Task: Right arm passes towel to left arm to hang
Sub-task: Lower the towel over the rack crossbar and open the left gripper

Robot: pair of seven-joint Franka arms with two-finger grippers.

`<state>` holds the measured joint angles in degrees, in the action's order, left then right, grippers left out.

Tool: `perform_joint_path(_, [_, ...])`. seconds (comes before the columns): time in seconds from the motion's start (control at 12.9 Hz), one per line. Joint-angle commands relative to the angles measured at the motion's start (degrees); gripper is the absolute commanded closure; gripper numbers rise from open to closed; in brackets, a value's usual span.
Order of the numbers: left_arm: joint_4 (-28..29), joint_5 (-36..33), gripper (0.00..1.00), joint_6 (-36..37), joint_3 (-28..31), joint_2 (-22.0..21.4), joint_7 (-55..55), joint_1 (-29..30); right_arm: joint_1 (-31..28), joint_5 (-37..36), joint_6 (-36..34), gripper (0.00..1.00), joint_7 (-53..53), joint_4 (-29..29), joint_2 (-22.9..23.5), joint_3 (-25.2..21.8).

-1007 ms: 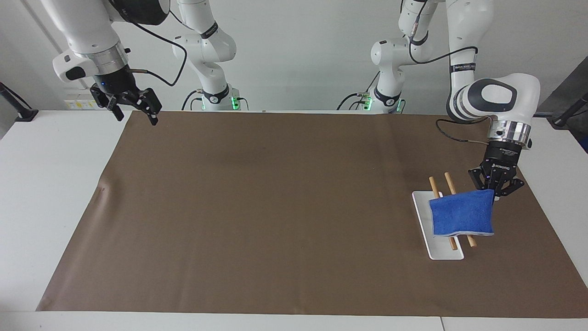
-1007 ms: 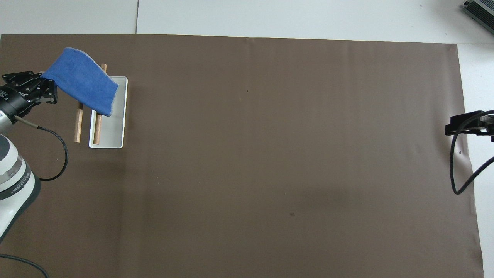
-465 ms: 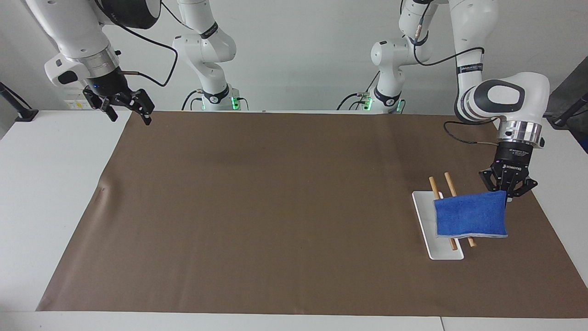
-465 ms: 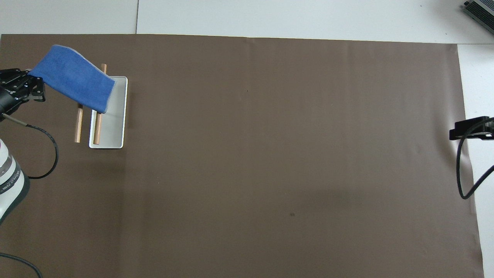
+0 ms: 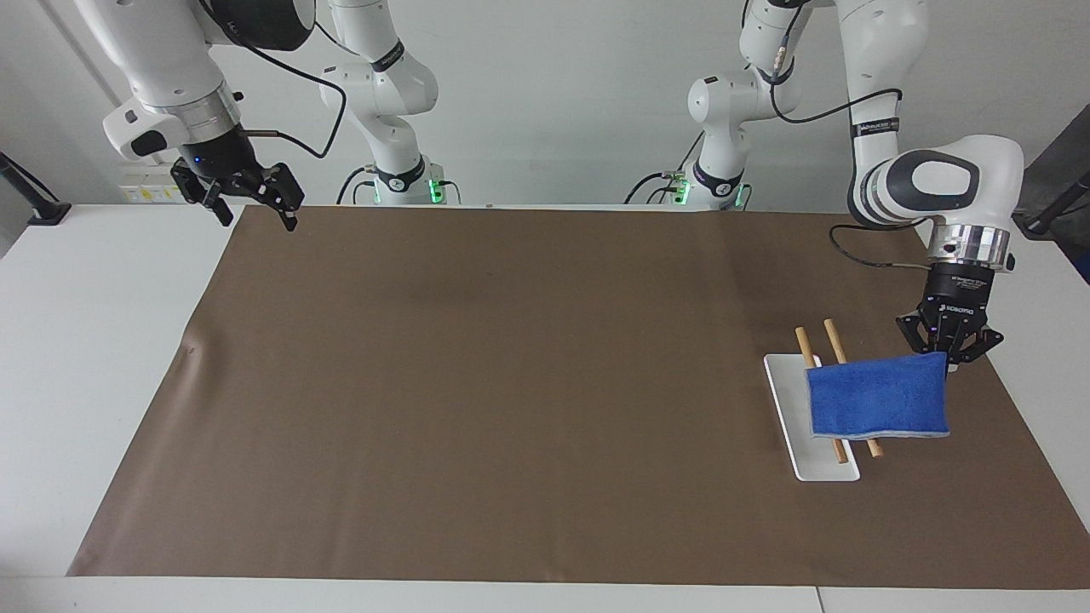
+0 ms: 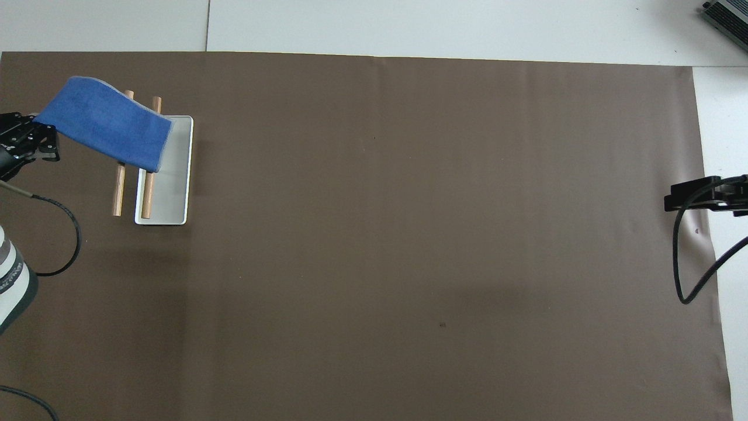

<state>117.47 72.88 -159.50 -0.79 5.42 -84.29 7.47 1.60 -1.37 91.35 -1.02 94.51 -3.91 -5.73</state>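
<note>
The royal-blue towel (image 5: 877, 398) hangs from my left gripper (image 5: 948, 351), which is shut on its upper corner. The towel stretches sideways over two wooden rods (image 5: 835, 341) of a rack with a white base (image 5: 785, 407). I cannot tell whether the cloth touches the rods. In the overhead view the towel (image 6: 105, 124) covers the rods' (image 6: 118, 193) middle, with the left gripper (image 6: 42, 135) beside them. My right gripper (image 5: 254, 203) is open and empty, raised over the mat's edge at the right arm's end; it also shows in the overhead view (image 6: 698, 196).
A brown mat (image 5: 511, 383) covers most of the white table (image 5: 94, 340). The lower parts of my two white arms, with green base lights (image 5: 400, 183), stand at the robots' edge. A black cable (image 6: 686, 263) hangs from the right arm.
The left gripper has carried the towel's held corner outward toward the left arm's end of the table, stretching the cloth across the rods. The right gripper shifted slightly and stays open.
</note>
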Motion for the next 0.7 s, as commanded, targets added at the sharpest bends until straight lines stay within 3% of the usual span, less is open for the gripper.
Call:
perform_joint_path(0.0, [0.0, -5.0, 0.00, 3.1, -0.4, -0.4, 0.3, 2.1, 0.5, -0.7, 0.1, 0.00, -0.6, -0.9, 0.5, -0.1])
perform_joint_path(0.39, [-0.5, -8.5, 0.00, 3.4, -0.4, -0.2, 0.4, 2.3, 1.3, 0.2, 0.1, 0.00, -0.7, -0.2, 0.2, -0.2])
perform_joint_path(0.62, [-2.5, -19.8, 0.00, 6.3, -0.4, 0.5, 0.7, 3.4, 1.3, 0.2, 0.1, 0.00, -0.9, 0.0, 0.1, -0.1])
